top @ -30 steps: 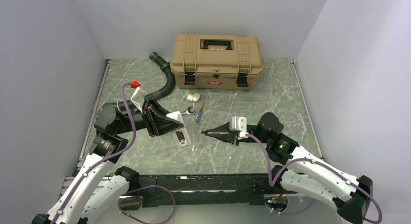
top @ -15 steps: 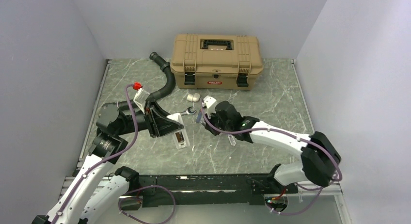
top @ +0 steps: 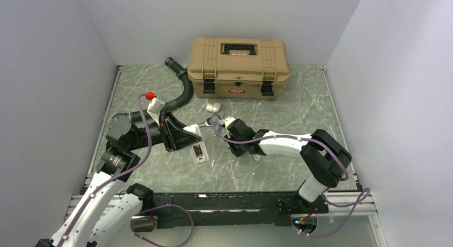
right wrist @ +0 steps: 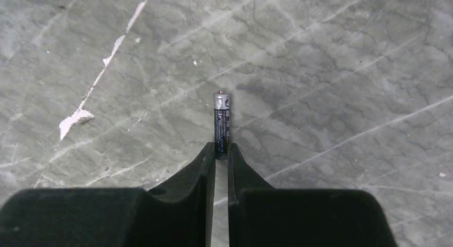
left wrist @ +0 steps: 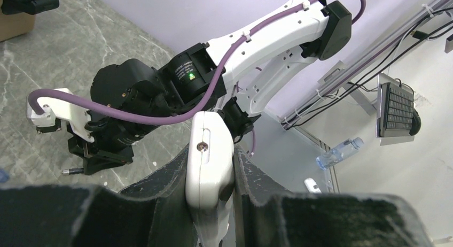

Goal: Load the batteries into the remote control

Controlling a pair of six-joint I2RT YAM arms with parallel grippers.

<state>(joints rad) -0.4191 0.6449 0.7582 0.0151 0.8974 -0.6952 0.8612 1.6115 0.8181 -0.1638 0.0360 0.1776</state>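
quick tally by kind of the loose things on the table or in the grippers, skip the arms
battery: 1
remote control: 1
tan toolbox: 1
black hose: 1
white cylinder piece: 1
wrench: 1
blue screwdriver: 1
small white cover: 1
total: 8 (anything hidden behind the right arm is not counted)

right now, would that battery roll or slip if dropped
The battery is a slim smooth cylinder, so it would probably roll on the flat table. Pinched only by its end, it may pivot or slip.

Grey marbled table [top: 304, 108] carries tan toolbox [top: 238, 67] (lid shut), black hose [top: 186, 89], stubby white cylinder [top: 213, 106].
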